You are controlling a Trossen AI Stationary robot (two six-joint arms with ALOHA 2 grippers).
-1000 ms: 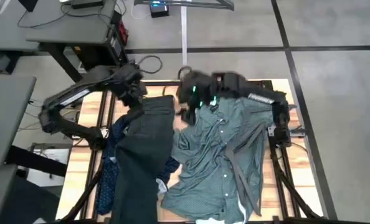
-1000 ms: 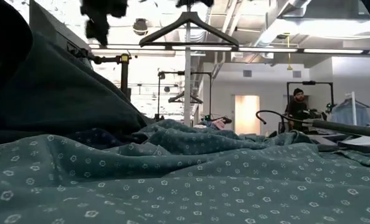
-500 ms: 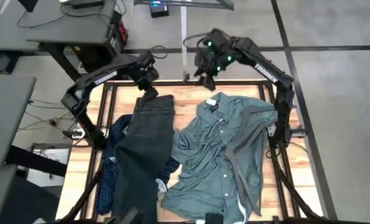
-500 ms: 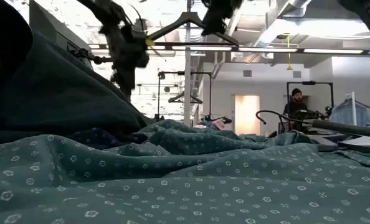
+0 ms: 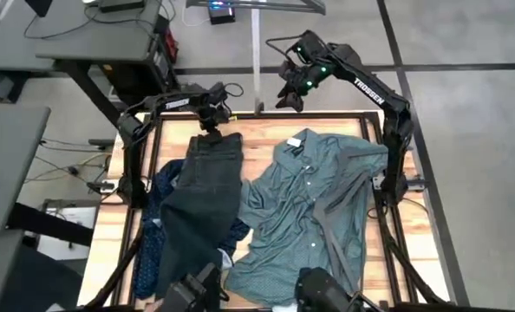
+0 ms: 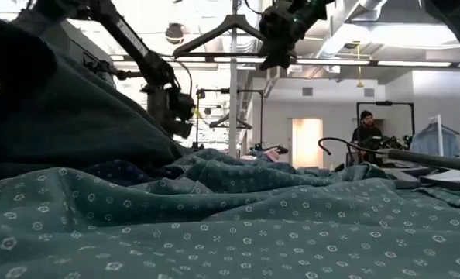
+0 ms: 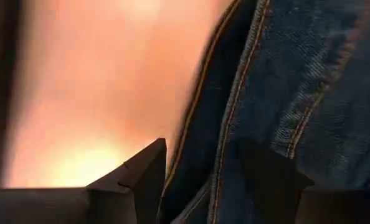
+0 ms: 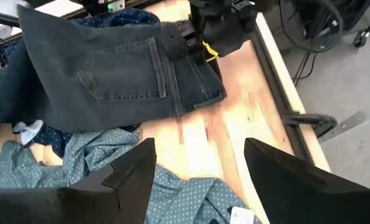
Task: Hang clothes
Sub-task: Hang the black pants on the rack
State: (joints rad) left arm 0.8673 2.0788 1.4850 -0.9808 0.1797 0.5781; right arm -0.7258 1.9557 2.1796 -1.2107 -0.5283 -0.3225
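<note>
While the long charcoal jeans [image 5: 201, 204] lie flat down the slatted wooden table [image 5: 262, 139], overlapping the crumpled navy dotted shirt [image 5: 158, 221] and just beside the spread teal-green patterned shirt [image 5: 305, 208], the left gripper [image 5: 212, 128] sits at their waistband, its fingers [image 7: 149, 171] parted around the stitched denim edge. Raised above the table's far edge, the right gripper [image 5: 290, 94] holds nothing, its jaws wide apart near the vertical metal pole [image 5: 256, 56]. A black hanger [image 6: 226, 35] hangs overhead.
</note>
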